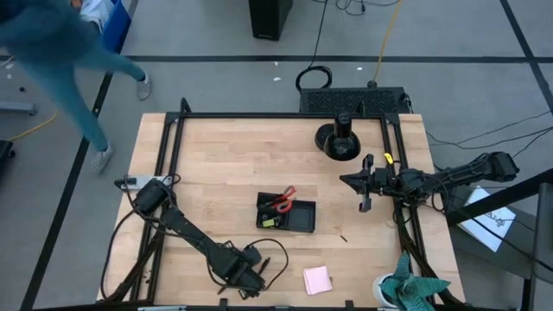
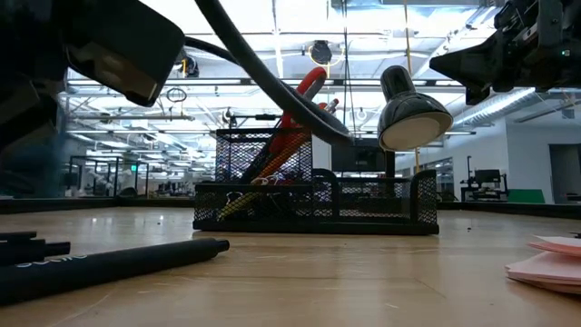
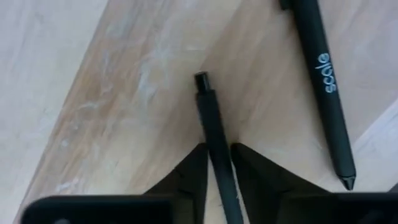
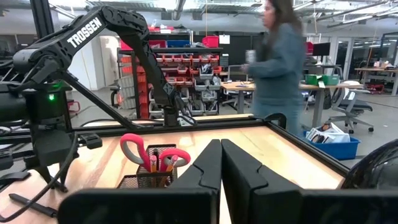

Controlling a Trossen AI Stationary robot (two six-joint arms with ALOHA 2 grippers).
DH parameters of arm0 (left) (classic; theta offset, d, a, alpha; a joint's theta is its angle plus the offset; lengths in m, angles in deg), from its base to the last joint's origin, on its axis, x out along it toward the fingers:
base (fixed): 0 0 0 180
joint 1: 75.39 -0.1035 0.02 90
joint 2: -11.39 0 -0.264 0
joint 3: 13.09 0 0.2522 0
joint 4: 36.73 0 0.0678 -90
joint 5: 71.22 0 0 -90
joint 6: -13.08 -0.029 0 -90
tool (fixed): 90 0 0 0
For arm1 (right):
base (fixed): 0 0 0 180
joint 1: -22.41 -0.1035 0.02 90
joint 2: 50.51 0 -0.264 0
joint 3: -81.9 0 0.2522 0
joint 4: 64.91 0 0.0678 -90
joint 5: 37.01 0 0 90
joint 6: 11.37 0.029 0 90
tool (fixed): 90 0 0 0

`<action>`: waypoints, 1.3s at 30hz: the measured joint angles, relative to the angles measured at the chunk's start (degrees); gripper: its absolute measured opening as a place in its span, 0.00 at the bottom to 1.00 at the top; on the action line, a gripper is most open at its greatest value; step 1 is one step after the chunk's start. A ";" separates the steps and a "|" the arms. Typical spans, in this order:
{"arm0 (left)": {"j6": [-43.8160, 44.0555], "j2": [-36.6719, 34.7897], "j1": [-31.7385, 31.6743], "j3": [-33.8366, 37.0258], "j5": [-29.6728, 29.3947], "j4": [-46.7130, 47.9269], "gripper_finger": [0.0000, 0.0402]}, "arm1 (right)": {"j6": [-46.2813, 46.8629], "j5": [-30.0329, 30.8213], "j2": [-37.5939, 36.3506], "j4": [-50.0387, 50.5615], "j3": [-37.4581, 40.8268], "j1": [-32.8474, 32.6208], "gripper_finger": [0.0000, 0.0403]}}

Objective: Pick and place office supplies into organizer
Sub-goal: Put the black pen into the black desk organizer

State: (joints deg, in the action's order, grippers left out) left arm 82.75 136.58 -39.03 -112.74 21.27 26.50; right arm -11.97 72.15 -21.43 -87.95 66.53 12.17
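Note:
Two dark pens lie flat on the wooden table near its near edge: a thin one [image 3: 211,118] and a thicker one with light lettering [image 3: 323,81]. My left gripper [image 3: 217,155] [image 1: 246,281] points down over the thin pen, its fingers closing toward the pen's sides. The organizer [image 1: 298,218] [image 2: 363,204], a black mesh tray, stands mid-table holding red-handled scissors [image 1: 283,199] and pencils. A pink sticky-note pad [image 1: 317,279] [image 2: 554,259] lies flat near the front edge. My right gripper [image 1: 365,186] [image 4: 221,155] hangs shut above the table's right side. My left gripper is about to pinch the thin pen's barrel [image 3: 216,144] between its two fingers, some way back from the pen's button end [image 3: 202,79]. The fingers come from above, pointing down, and lie across the pen. The pen lies flat on the table.
A black desk lamp is at the far right. A teal cloth [image 1: 415,289] sits at the near right corner. A black frame rail [image 1: 259,116] borders the table. A person [image 1: 52,52] [image 4: 280,62] walks beyond the far left corner.

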 joint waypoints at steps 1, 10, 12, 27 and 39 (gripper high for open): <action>-0.42 0.00 -0.09 0.00 0.00 -0.15 0.19 | -0.04 0.00 -0.02 0.02 -0.02 0.00 0.00; -1.95 0.00 0.13 0.00 -2.30 -0.25 0.03 | -0.06 0.00 0.00 0.02 -0.02 0.00 0.00; -2.65 0.00 0.46 0.00 -3.94 -0.32 0.05 | -0.06 0.00 0.00 0.02 -0.02 0.00 0.00; -4.14 -9.34 3.64 3.62 -41.52 1.42 0.03 | -0.04 0.00 0.17 -0.22 0.00 0.02 0.00; -32.43 -30.11 0.97 26.45 -54.16 -35.90 0.01 | -0.04 0.06 0.64 -0.25 0.00 0.00 0.00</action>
State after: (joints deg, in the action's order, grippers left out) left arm 50.31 106.47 -38.05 -86.29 -32.89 -9.41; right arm -12.01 72.21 -20.78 -88.20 66.52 12.17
